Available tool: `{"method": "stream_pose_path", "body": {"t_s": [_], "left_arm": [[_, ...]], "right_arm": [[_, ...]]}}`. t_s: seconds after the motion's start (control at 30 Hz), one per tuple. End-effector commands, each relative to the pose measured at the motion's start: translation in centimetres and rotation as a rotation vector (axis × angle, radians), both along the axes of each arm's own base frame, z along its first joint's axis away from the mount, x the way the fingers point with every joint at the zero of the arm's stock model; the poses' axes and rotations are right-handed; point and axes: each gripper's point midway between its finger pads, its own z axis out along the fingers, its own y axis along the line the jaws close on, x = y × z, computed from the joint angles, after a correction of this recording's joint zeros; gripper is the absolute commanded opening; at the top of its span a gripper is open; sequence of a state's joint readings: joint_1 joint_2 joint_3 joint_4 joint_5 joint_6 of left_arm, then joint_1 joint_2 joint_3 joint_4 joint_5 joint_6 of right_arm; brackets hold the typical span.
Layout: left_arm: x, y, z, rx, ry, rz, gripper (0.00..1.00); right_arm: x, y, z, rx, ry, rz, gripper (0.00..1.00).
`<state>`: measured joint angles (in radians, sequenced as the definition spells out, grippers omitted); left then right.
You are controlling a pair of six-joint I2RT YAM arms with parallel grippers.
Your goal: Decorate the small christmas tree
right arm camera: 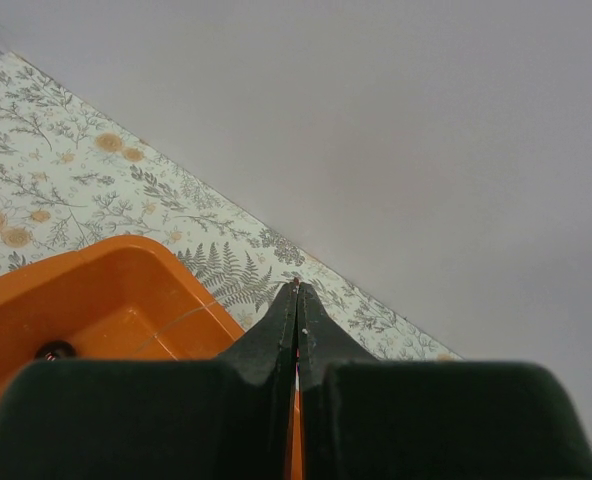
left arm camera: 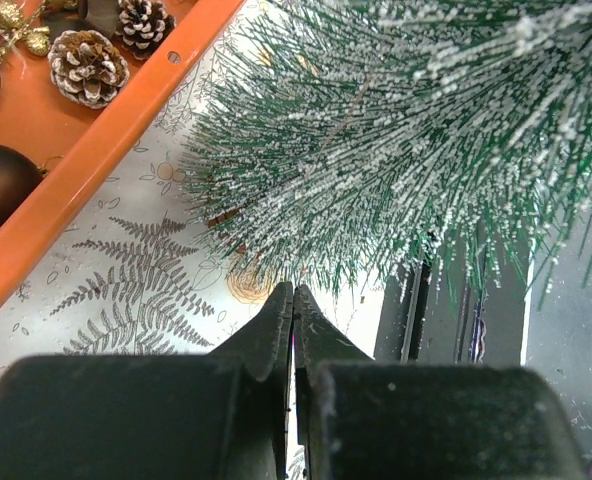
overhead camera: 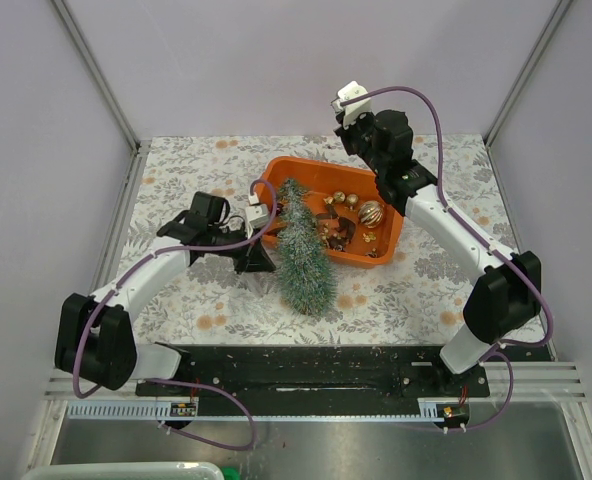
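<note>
Currently undecorated, the small christmas tree (overhead camera: 304, 255) stands upright on the table (overhead camera: 176, 165), in front of the orange tray (overhead camera: 306, 163) holding all baubles (overhead camera: 369, 212); left claw (left arm camera: 293, 297) and right claw (right arm camera: 296, 292) pressed together, empty

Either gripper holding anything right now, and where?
Right gripper holds nothing. Left gripper is shut at the small christmas tree's needle tips; whether it pinches any cannot be told.

We log a floral-patterned surface (overhead camera: 226, 300). An orange tray (overhead camera: 316, 172) sits on it, and the small christmas tree (overhead camera: 304, 262) stands upright.
</note>
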<state>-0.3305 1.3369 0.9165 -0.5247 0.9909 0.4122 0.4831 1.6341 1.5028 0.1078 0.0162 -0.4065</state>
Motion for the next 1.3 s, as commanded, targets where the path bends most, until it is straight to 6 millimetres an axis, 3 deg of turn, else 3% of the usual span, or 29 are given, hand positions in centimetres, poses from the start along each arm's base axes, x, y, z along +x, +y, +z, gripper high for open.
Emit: {"method": "stream_pose_path", "body": {"t_s": [0.0,0.2,0.43,0.47,0.57,0.73,1.13,1.27], "left_arm": [[0.4,0.8,1.1,-0.012,-0.082,0.014,0.00],[0.7,2.3,0.0,0.043,-0.103,0.065,0.00],[-1.4,2.7,-0.5,0.037,-0.073,0.020,0.00],[-1.9,2.6,-0.7,0.033,-0.065,0.008,0.05],[-3.4,2.6,-0.9,0.016,-0.058,-0.041,0.44],[-4.9,2.4,-1.9,0.032,-0.069,-0.098,0.76],[-1.9,0.1,-4.4,0.126,-0.031,0.029,0.86],[-0.5,-0.4,-5.5,0.172,-0.042,0.077,0.79]], "right_arm": [[-0.8,-0.7,3.8,0.028,-0.086,-0.007,0.00],[-0.7,-0.7,4.2,0.026,-0.092,-0.009,0.00],[-0.6,-0.5,3.8,0.022,-0.085,-0.003,0.00],[-0.5,-0.5,3.5,0.018,-0.081,-0.004,0.00],[-0.2,-0.4,3.3,0.015,-0.077,-0.006,0.00],[0.1,-0.3,3.2,0.015,-0.075,-0.012,0.00],[0.2,-0.3,3.4,0.029,-0.075,-0.013,0.00],[0.1,-0.3,3.6,0.028,-0.081,-0.013,0.00]]}}
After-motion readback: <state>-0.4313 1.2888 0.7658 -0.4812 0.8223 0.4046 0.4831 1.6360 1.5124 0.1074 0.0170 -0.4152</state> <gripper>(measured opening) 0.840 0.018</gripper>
